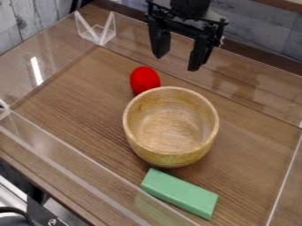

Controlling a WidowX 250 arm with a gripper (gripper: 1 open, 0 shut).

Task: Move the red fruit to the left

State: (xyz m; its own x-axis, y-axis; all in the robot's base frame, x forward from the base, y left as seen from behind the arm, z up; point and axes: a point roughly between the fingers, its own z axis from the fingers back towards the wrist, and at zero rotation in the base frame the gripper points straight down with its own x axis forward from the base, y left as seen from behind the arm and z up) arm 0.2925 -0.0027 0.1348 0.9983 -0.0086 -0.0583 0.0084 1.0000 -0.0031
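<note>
One small red rounded toy fruit [144, 80] sits on the brown wooden desk [74, 105], a little above the middle of the camera view. Seen from the center of the round, light tan wooden bowl [171, 128], the fruit lies toward eleven o'clock, just beside the rim; whether the two touch is too close to call. The bowl stands upright with its opening facing up, and its inside shows bare wood. Toward six o'clock from the bowl, a flat green rectangular block [179, 193] lies on the desk, slanting so that one end points to ten o'clock and the other to four o'clock. The black robot gripper [182, 58] hangs in from twelve o'clock, its two dark fingers aimed down at the desk. They are spread apart with bare desk visible between them, so the gripper is released and grasps nothing. It is up toward one o'clock from the fruit, apart from it. Near the edge of the view at eleven o'clock stands a white wire-like object [98, 28], and a black rounded object [16, 217] shows at the corner near seven o'clock.
</note>
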